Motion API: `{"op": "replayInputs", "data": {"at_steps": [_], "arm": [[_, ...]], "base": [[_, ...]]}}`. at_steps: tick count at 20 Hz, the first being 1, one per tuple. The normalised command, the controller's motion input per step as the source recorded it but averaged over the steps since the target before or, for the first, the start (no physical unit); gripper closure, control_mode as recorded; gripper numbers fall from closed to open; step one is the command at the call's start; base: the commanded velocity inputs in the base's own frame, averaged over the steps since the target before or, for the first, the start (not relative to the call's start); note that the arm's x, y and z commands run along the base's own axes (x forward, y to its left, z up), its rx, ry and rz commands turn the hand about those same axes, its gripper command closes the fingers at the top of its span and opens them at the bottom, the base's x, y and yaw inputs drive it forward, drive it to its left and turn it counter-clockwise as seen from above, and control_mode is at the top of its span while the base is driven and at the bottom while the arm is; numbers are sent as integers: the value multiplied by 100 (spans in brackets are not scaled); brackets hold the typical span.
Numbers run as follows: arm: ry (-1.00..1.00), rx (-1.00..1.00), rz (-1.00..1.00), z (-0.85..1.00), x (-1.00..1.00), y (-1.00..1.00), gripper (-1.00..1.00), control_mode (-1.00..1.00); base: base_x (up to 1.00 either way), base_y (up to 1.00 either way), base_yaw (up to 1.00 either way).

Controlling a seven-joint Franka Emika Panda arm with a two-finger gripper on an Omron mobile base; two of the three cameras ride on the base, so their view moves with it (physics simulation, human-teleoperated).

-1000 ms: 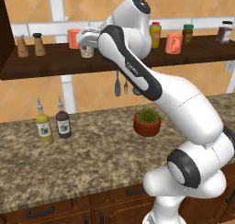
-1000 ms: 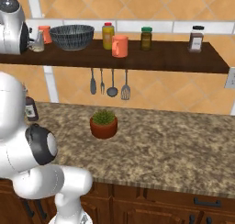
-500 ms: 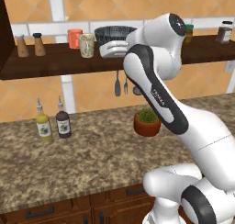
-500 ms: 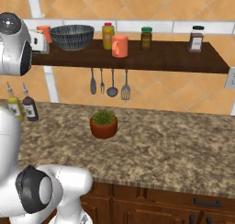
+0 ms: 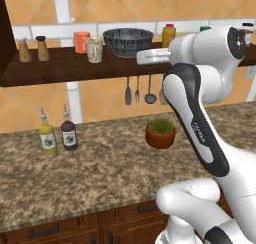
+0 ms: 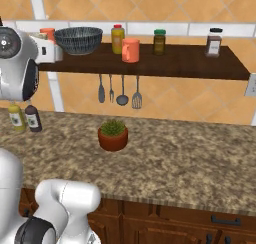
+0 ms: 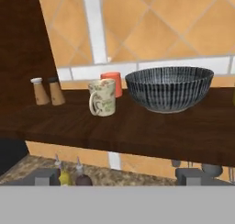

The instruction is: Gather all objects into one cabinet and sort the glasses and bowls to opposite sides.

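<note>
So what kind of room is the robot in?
It looks like a kitchen. A speckled brown stone counter runs over wooden drawers, cooking utensils hang under a long dark brown wooden shelf, and a wide dark grey ribbed bowl sits on that shelf.

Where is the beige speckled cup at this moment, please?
The beige speckled cup stands on the shelf, just left of the grey bowl and before a coral cup.
</note>
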Motion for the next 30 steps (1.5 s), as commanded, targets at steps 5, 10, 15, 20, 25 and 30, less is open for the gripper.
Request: {"op": "replayInputs", "data": {"at_steps": [5,10,15,20,25,30], "arm": [[3,3,-5,4,-1,0,-100,-100],[18,7,-16,60,-28,-39,-100,-100],[30,3,-19,47,-55,-49,-100,-100],[25,-3,-13,3,-49,-82,-100,-100],[8,-7,-1,-15,-8,-75,-100,-100],[-1,1,1,-27,-8,-21,-100,-100]], "base": [[0,0,0],[0,0,0],[0,0,0],[0,0,0],[0,0,0],[0,0,0]]}}
